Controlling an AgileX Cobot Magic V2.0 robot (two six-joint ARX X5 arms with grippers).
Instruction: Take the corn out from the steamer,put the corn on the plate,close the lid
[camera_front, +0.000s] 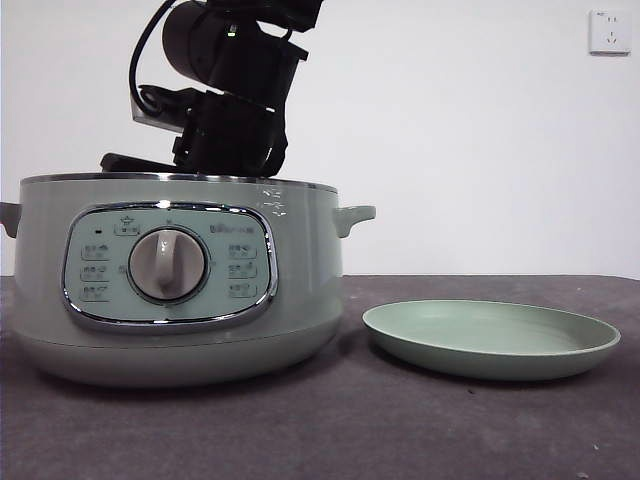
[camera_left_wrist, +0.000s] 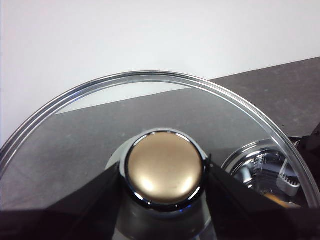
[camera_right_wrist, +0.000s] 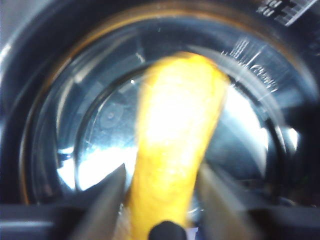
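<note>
The steamer stands open at the left of the table. My right arm reaches down into it from above. In the right wrist view my right gripper is inside the dark inner pot, with its jaws closed on the sides of the yellow corn. My left gripper is shut on the lid's knob, which looks golden with a chrome ring. It holds the glass lid off the steamer, out of the front view. The pale green plate lies empty to the right of the steamer.
The table is a dark mat before a white wall. A wall socket is at the top right. Through the lid the steamer's open pot shows beside the left gripper.
</note>
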